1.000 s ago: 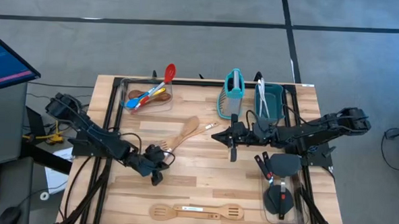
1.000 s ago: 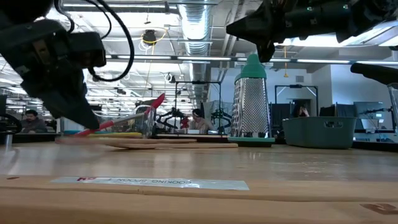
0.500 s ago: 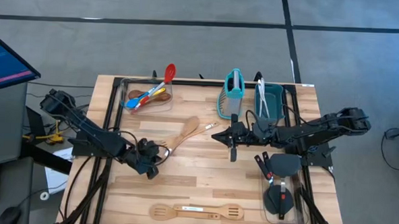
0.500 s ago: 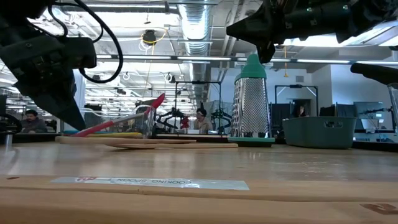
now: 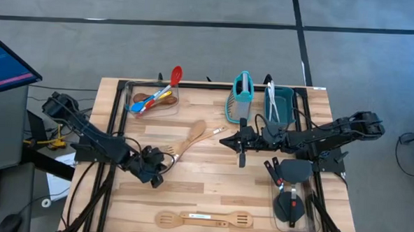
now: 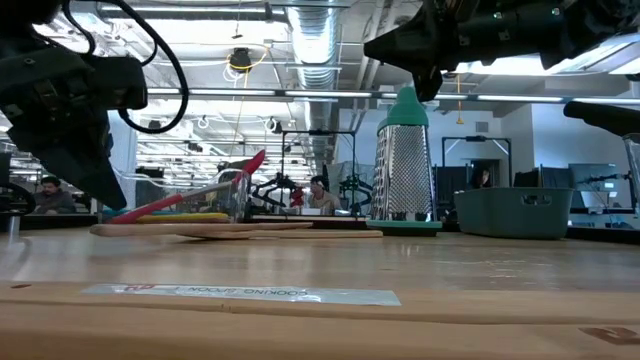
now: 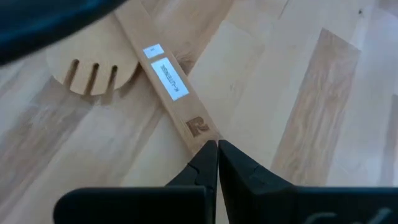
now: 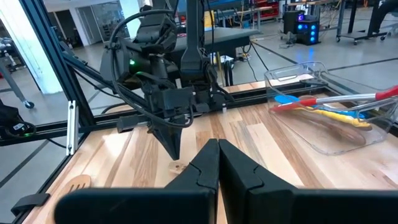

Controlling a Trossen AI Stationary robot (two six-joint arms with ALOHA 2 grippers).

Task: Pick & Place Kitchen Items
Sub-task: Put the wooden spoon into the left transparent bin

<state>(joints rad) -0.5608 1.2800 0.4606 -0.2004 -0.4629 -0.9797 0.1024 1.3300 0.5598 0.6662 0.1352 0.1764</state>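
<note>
A wooden spoon lies flat on the middle of the table, head toward the far side. My left gripper is shut, slanting down, its tips at the free end of the spoon's handle. My right gripper hovers shut and level above the table's middle, holding nothing. Two more wooden utensils lie end to end at the near edge. A teal grater stands at the far side. My left gripper's shut fingertips stand right at the free end of the spoon's handle, coming down at a slant from the table's left. I cannot tell whether they touch it. The spoon lies flat on the table.
A clear container at the far left holds red, blue and yellow spoons. A teal bin beside the grater holds light utensils. Another clear container at the near right holds black spatulas. Bare wood lies between the spoon and the near-edge utensils.
My left gripper has drawn back toward the table's left edge, staying shut. The wooden spoon has not visibly moved.
</note>
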